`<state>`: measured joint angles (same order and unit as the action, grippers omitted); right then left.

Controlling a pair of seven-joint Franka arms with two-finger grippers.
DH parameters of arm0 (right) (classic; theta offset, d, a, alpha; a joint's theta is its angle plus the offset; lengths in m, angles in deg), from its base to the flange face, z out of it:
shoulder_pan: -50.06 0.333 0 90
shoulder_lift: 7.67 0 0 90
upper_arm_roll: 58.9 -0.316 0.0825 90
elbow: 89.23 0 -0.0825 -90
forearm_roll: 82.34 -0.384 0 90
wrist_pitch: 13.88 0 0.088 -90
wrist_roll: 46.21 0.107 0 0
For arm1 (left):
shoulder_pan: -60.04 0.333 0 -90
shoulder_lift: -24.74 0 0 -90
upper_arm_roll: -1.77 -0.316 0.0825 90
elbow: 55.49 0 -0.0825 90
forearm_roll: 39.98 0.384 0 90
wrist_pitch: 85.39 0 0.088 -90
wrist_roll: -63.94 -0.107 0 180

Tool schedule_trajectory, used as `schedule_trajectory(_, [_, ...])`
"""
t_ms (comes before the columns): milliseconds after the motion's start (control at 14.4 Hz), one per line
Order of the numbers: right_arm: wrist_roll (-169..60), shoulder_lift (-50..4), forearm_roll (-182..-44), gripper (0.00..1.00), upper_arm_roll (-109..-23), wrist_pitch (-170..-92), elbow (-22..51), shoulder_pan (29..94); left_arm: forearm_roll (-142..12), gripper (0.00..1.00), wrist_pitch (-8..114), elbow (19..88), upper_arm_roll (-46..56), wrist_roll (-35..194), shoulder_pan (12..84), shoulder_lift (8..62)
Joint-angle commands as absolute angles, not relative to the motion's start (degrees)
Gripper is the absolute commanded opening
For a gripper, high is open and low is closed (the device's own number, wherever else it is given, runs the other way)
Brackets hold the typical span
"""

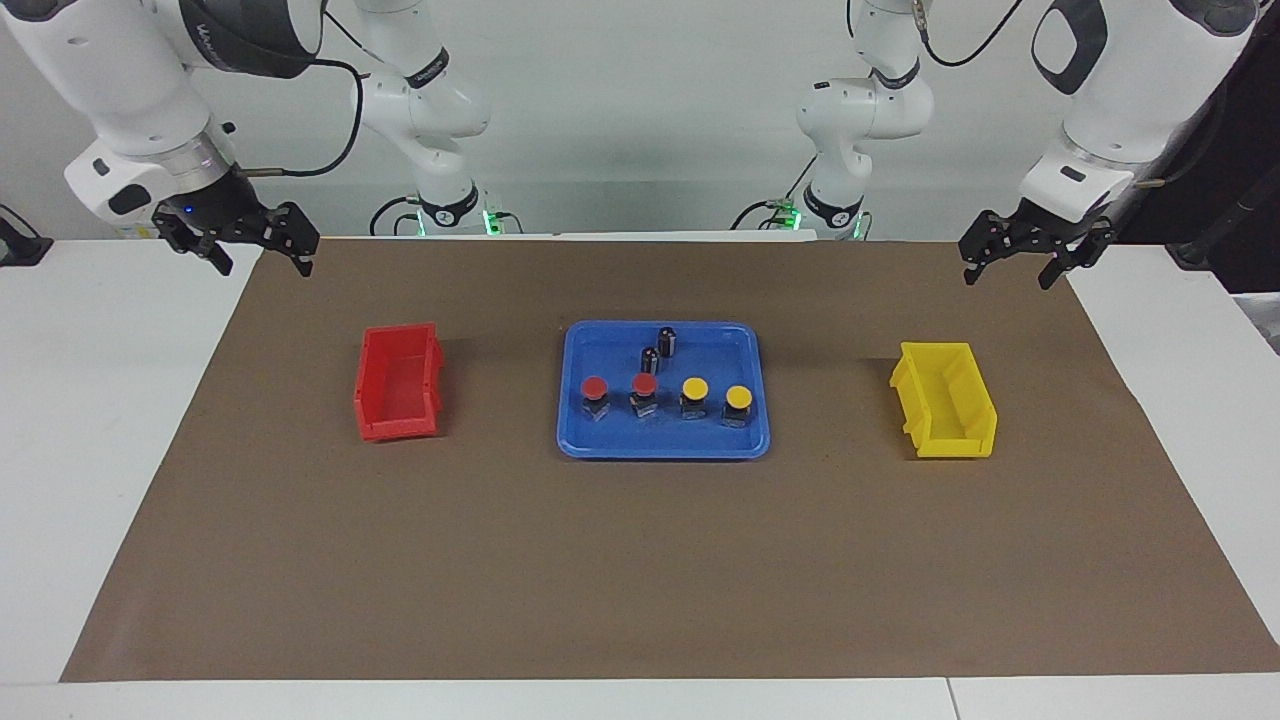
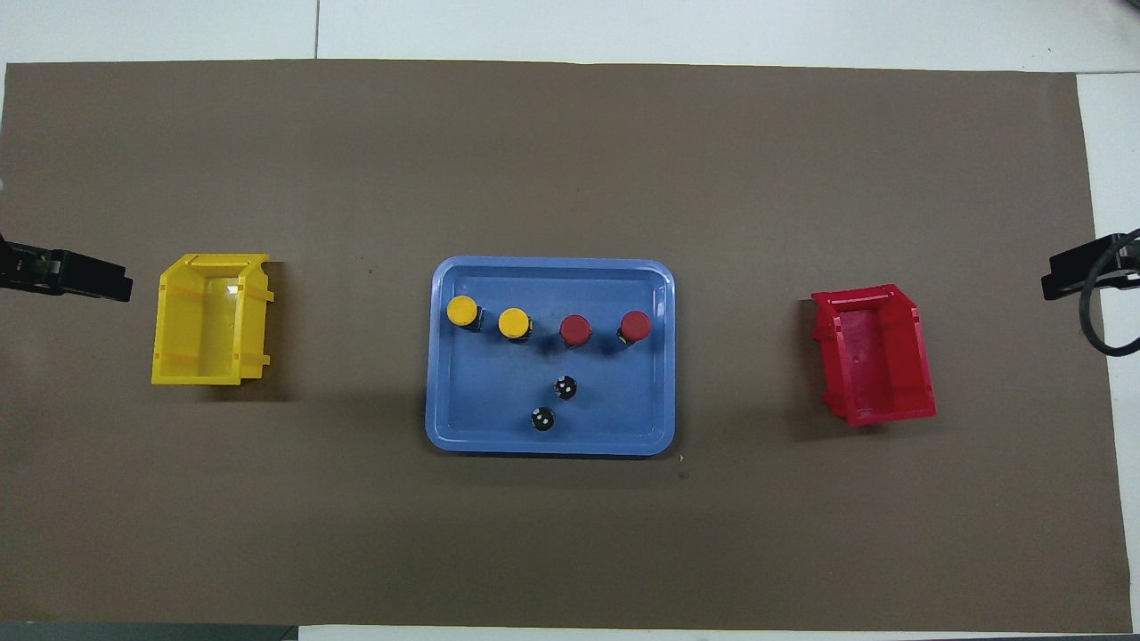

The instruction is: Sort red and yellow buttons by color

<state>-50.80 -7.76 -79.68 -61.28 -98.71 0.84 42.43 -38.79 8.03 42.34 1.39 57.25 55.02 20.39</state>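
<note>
Two red buttons (image 1: 595, 390) (image 1: 645, 387) and two yellow buttons (image 1: 694, 390) (image 1: 738, 400) stand upright in a row in the blue tray (image 1: 660, 450). The red ones are toward the right arm's end and the yellow ones toward the left arm's end. They also show in the overhead view, red (image 2: 575, 329) (image 2: 634, 326) and yellow (image 2: 461, 311) (image 2: 514, 323). My right gripper (image 1: 262, 262) is open and empty, raised over the mat's edge at its own end. My left gripper (image 1: 1007, 275) is open and empty over the mat's edge at its end. Both arms wait.
A red bin (image 1: 398, 383) sits on the brown mat toward the right arm's end and a yellow bin (image 1: 945, 400) toward the left arm's end. Two small dark capless cylinders (image 1: 667, 342) (image 1: 650, 360) stand in the tray, nearer to the robots than the buttons.
</note>
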Motion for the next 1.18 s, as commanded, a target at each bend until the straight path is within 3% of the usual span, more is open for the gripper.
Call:
schedule_trajectory(0, [-52.01,-7.76,-79.88,1.00,-61.54,-98.78,0.50,42.33,-38.31,1.00,7.60,41.99,1.95,57.43,55.65,20.44])
schedule_trajectory(764, [-45.88,-8.28,-80.05,1.00,-66.44,-102.20,0.42,43.55,-38.31,1.00,5.16,42.51,1.95,57.43,55.73,19.83])
schedule_trajectory(972, [-32.20,-10.99,-80.23,1.00,-67.43,-107.37,1.12,52.75,-38.31,1.00,5.23,42.43,2.04,57.52,55.65,19.82])
schedule_trajectory(1111, [-23.40,-15.55,-80.06,1.00,-67.43,-112.29,1.12,59.52,-38.22,1.00,5.84,42.25,2.04,57.87,55.65,20.00])
